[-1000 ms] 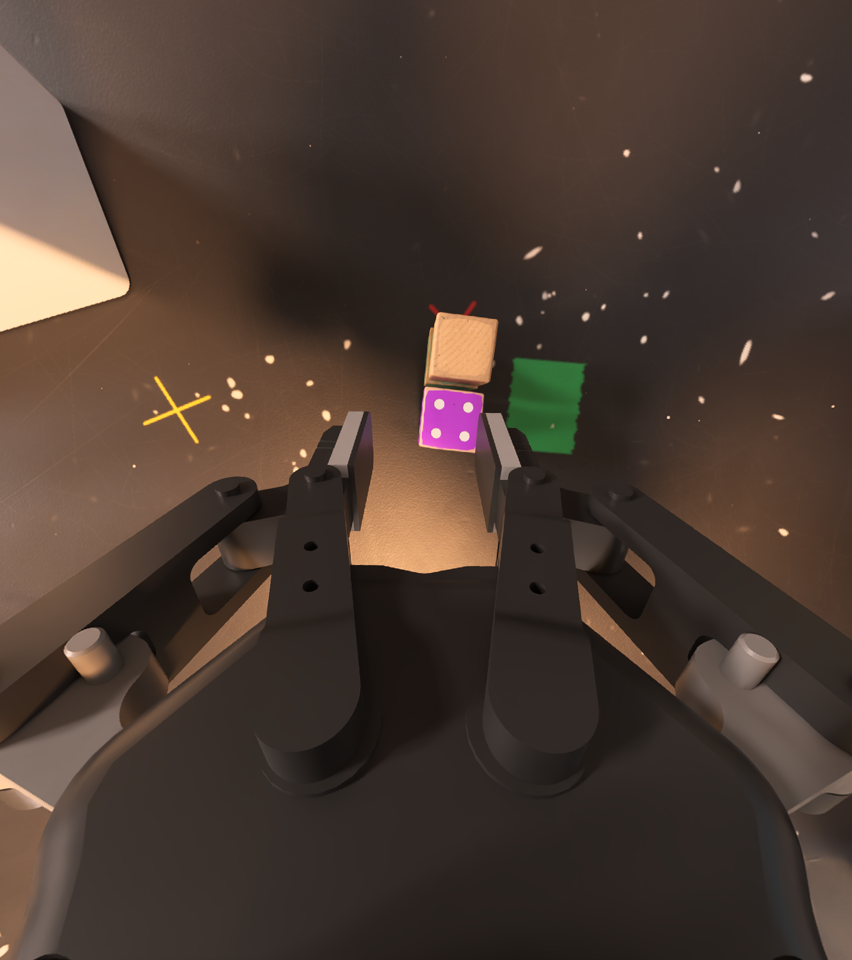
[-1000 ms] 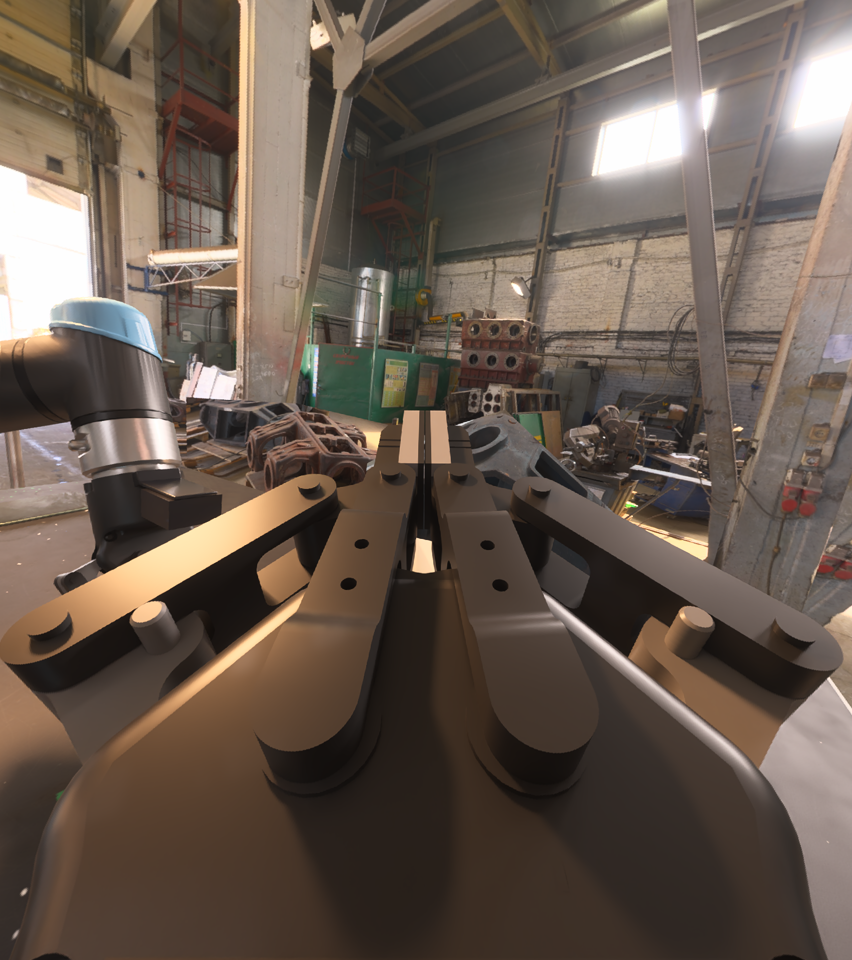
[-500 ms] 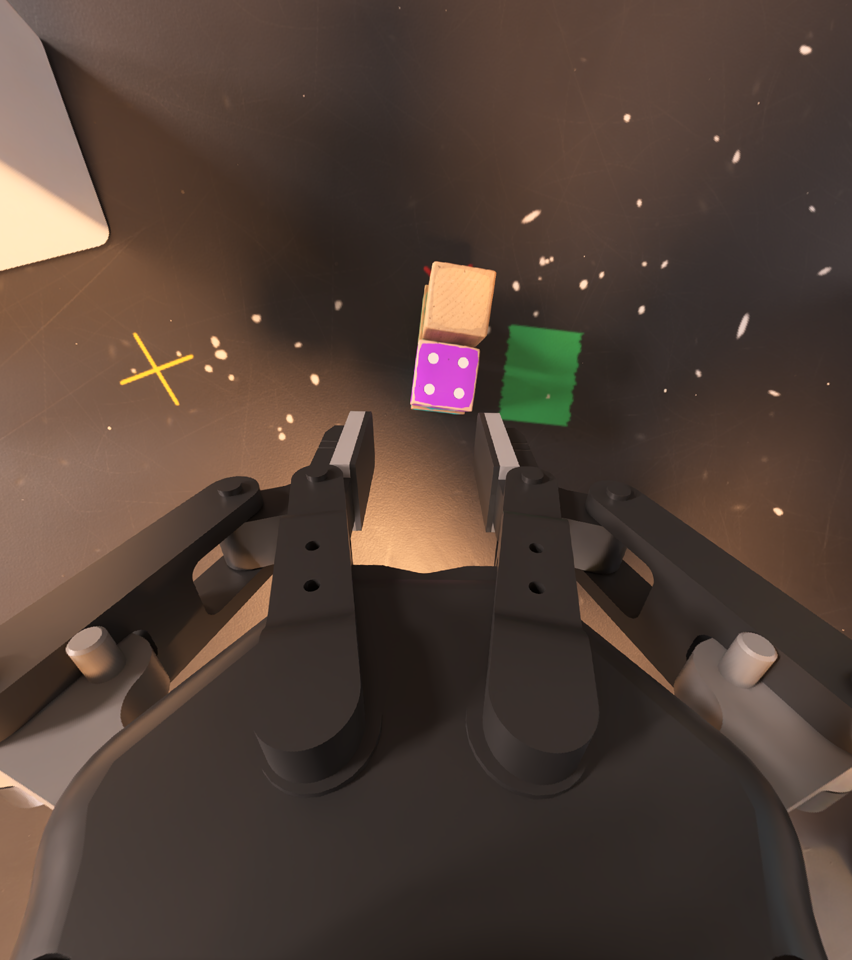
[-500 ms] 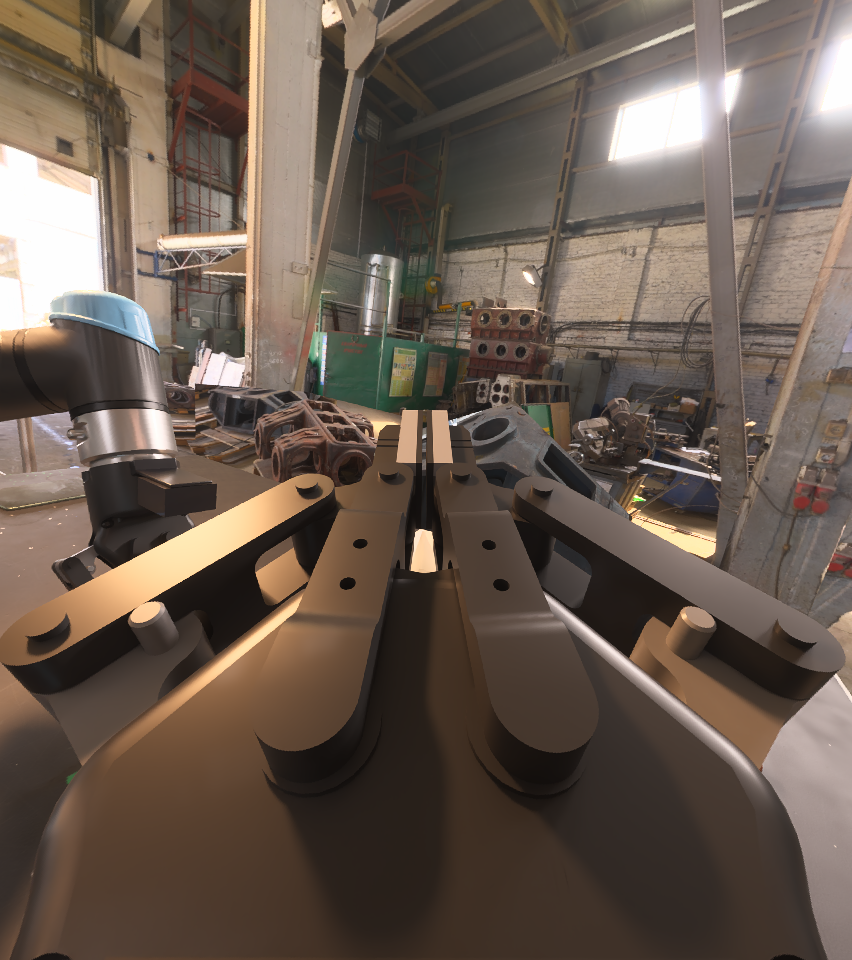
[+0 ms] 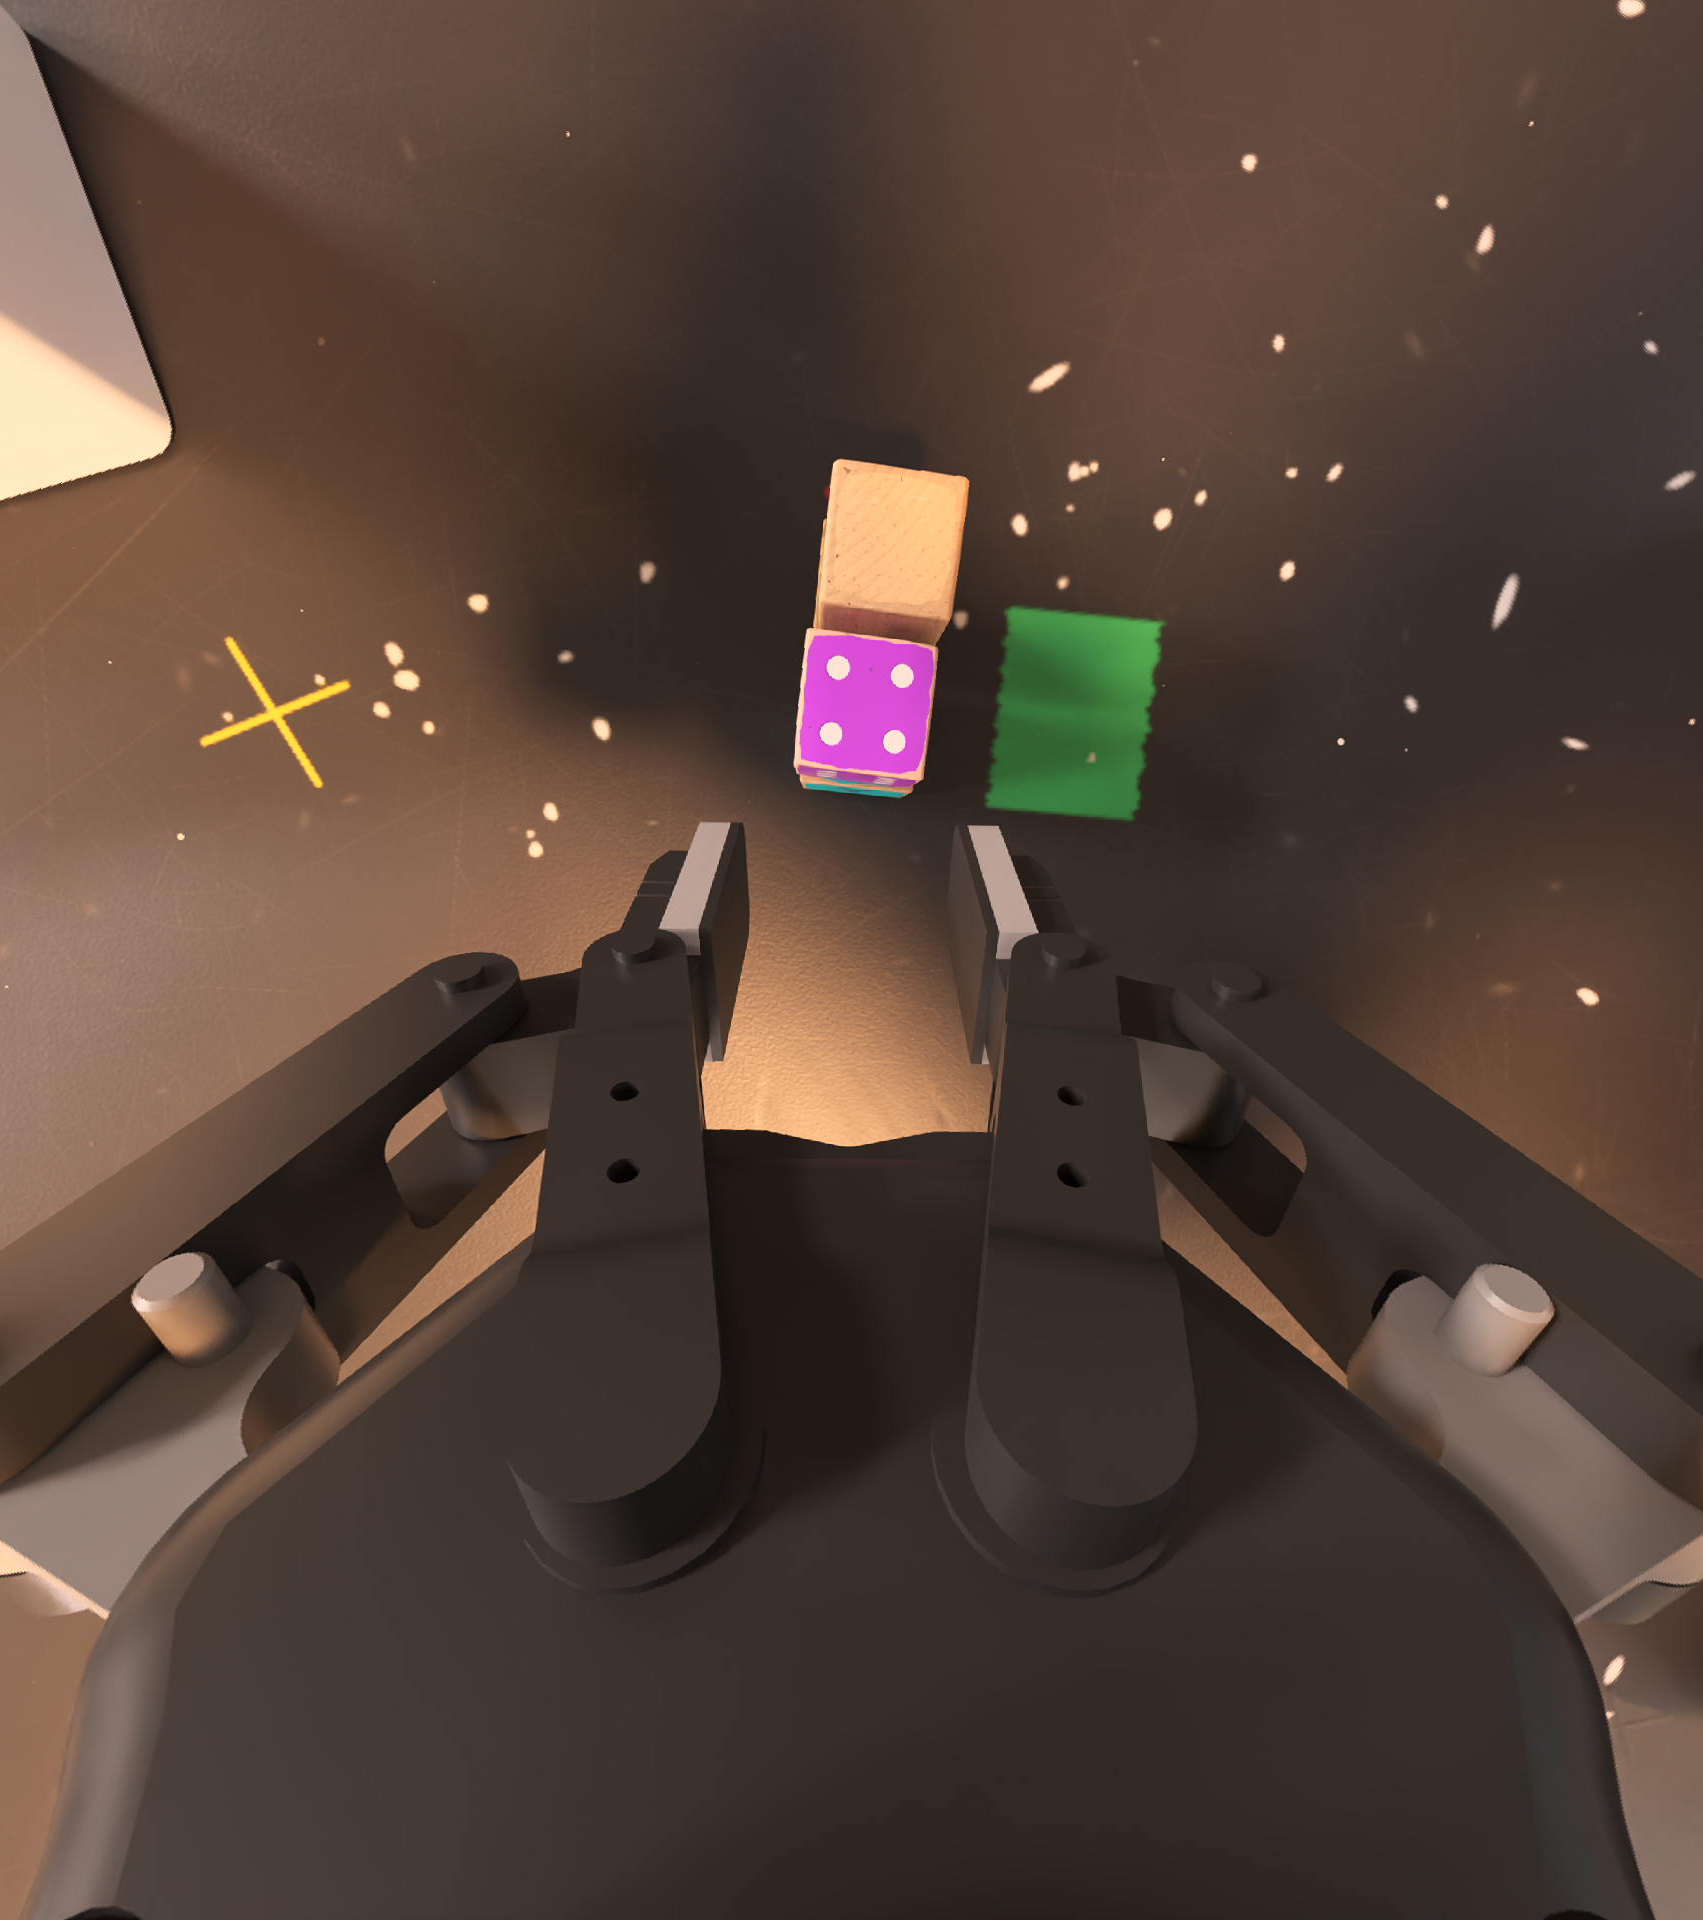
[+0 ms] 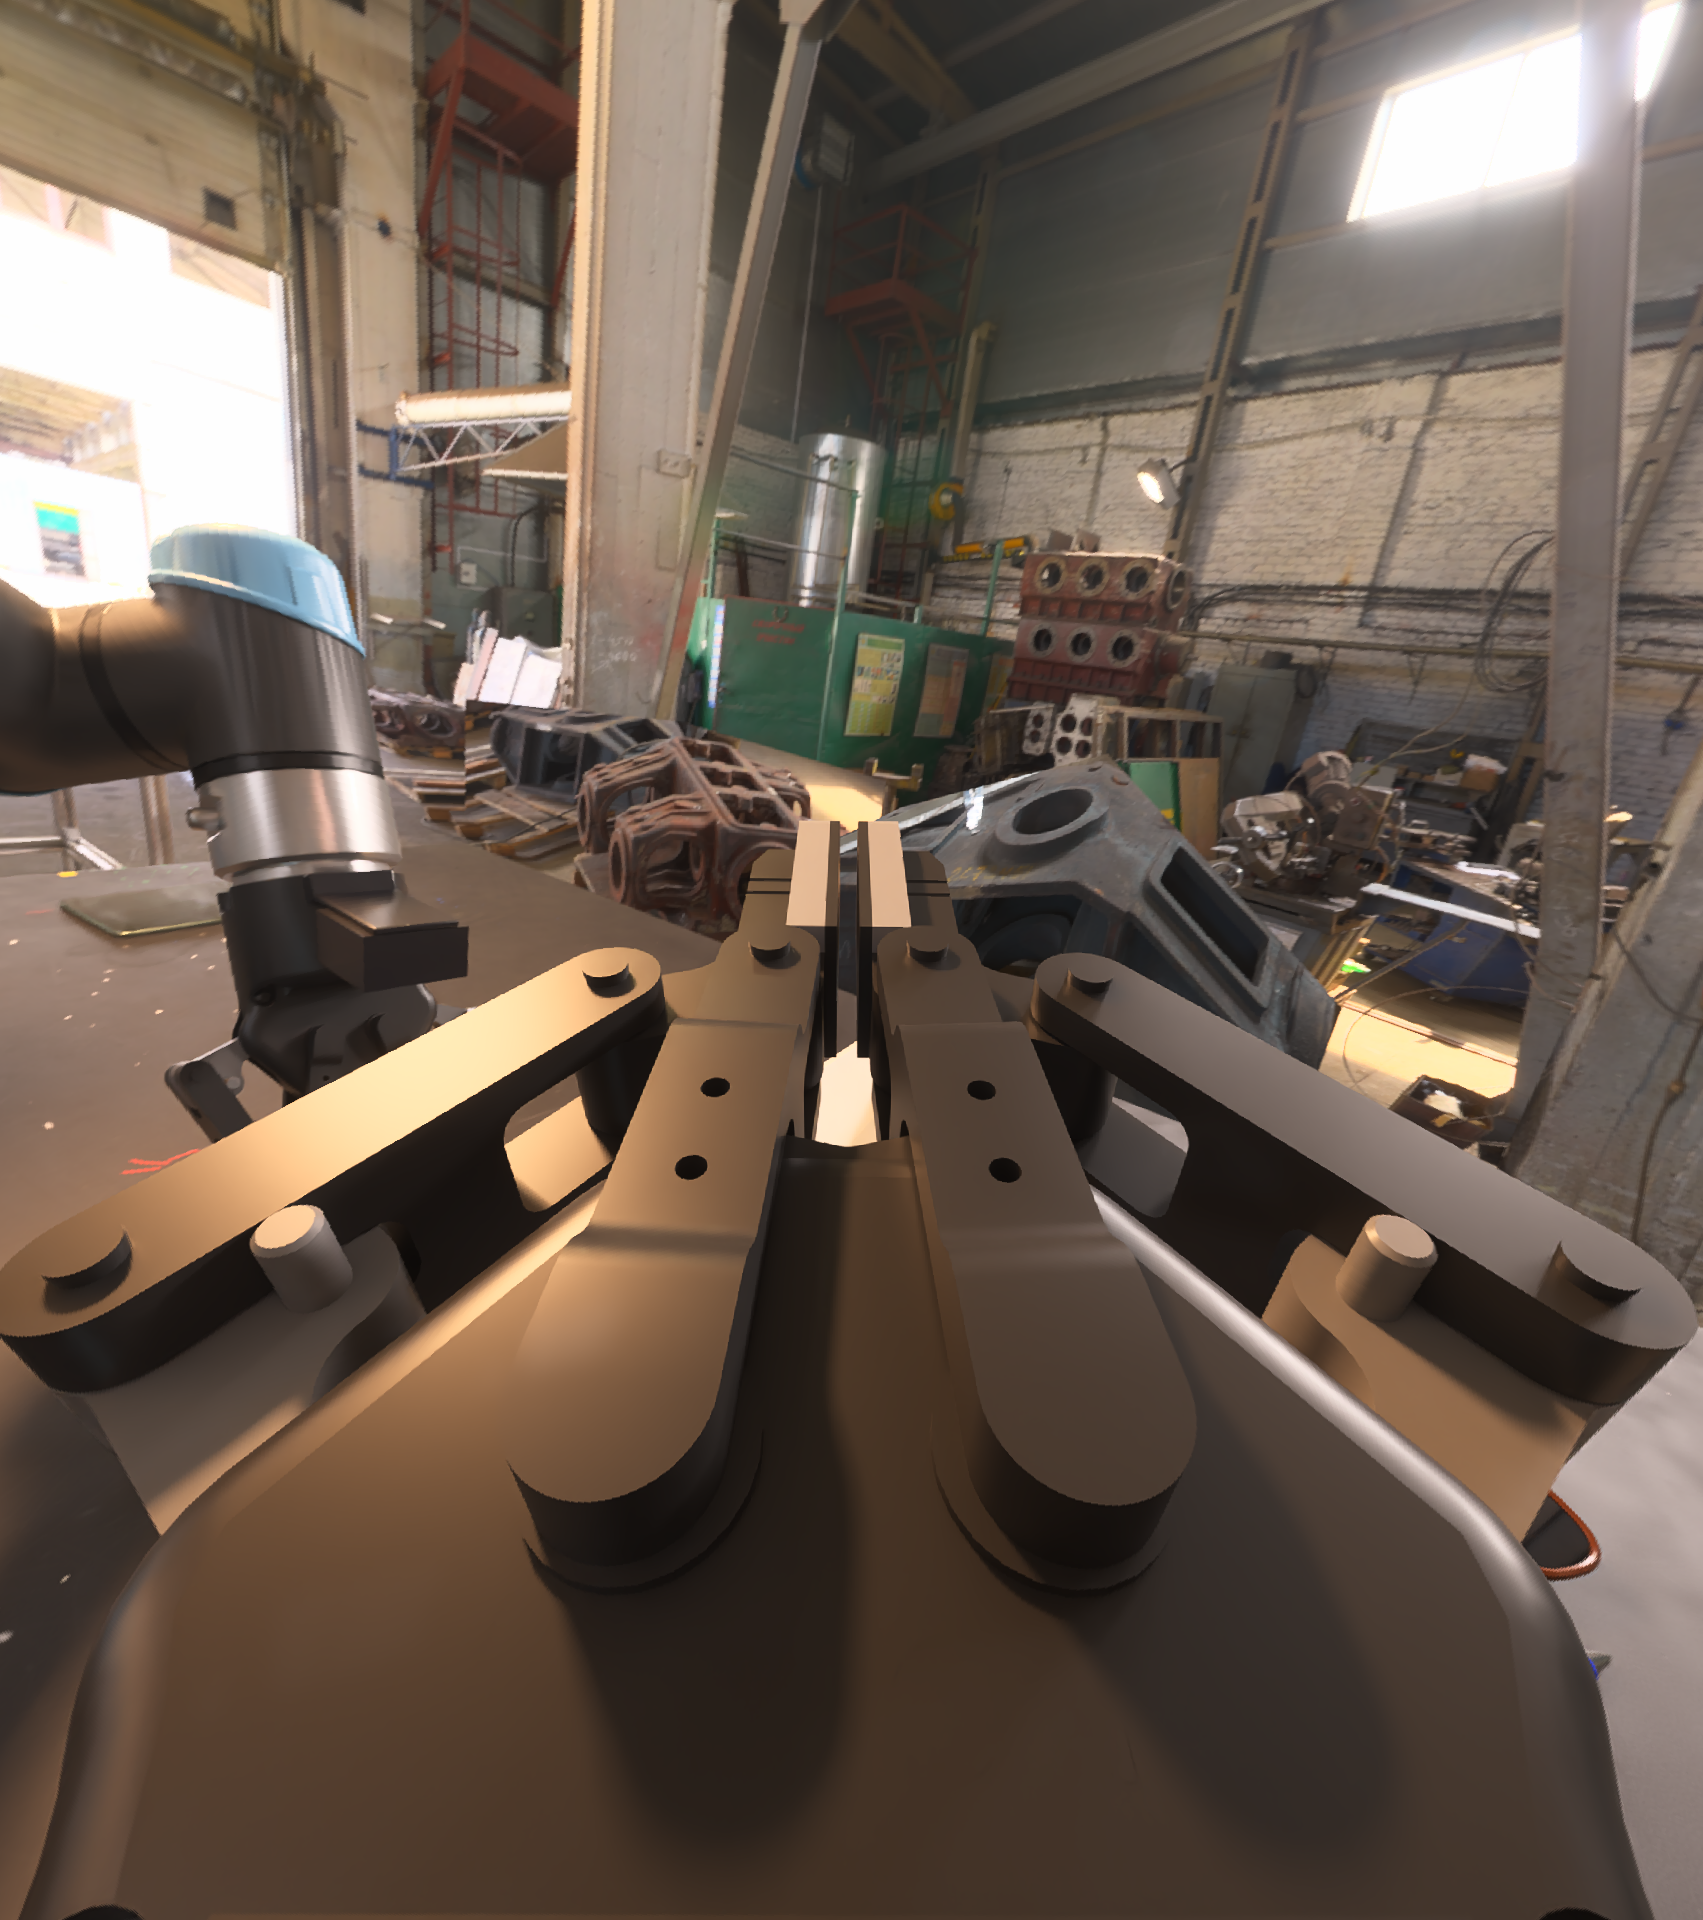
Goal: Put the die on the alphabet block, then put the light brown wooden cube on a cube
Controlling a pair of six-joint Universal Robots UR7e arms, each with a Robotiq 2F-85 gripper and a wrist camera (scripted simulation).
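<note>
In the left wrist view a magenta die (image 5: 867, 707) with four white pips up sits on top of the alphabet block (image 5: 855, 787), of which only a thin coloured edge shows. A light brown wooden cube (image 5: 891, 549) stands just behind the die; what it rests on is hidden. My left gripper (image 5: 849, 883) is open and empty, above and in front of the die. My right gripper (image 6: 847, 875) is shut and empty, raised and pointing out over the table edge. The left arm (image 6: 244, 707) shows at the left of the right wrist view.
A flat green patch (image 5: 1073, 713) lies on the dark table right of the die. A yellow cross mark (image 5: 275, 713) is at the left. A pale plate corner (image 5: 5, 343) is at the far left. A red mark (image 6: 163, 1158) shows on the table under the left arm.
My left gripper has come down a little, so the die and cube look slightly larger. The right wrist view has shifted a little; its gripper stays shut.
</note>
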